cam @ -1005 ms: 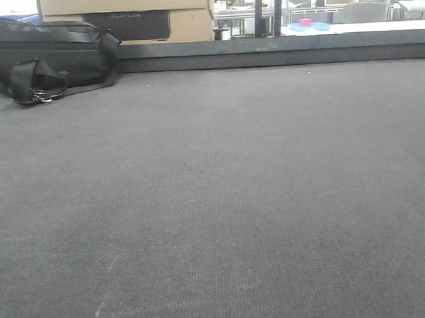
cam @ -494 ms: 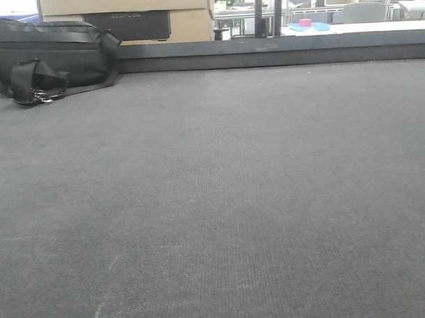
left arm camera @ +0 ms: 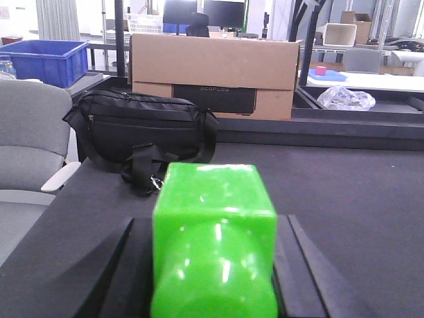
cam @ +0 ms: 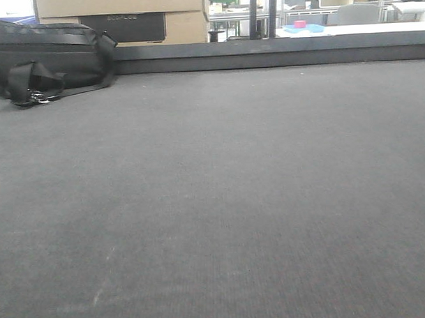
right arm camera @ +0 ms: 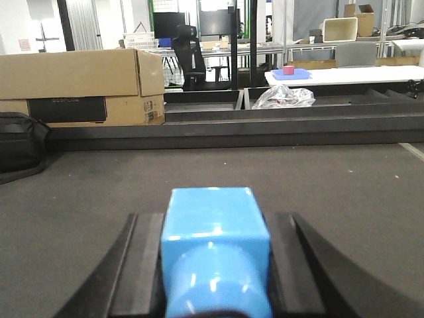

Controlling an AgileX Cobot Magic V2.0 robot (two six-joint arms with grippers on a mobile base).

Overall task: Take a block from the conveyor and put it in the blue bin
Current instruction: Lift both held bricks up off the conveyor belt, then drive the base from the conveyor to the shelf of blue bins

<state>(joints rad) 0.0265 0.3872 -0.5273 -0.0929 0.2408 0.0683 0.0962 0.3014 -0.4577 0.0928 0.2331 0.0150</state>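
1 green block (left arm camera: 213,252) in left tool (left arm camera: 211,222); blue bin (left arm camera: 43,59) contents hidden.

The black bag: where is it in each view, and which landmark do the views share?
Exterior front-facing: the black bag lies at the top left.
Left wrist: the bag left of centre, upper half.
Right wrist: the bag cut by the left edge, at mid height.
Shared landmark: the cardboard box behind the bag.

green block (left arm camera: 213,238): between left fingers (left arm camera: 106,271) | blue block (right arm camera: 215,248): between right fingers (right arm camera: 109,281) | conveyor (cam: 214,201): dark grey
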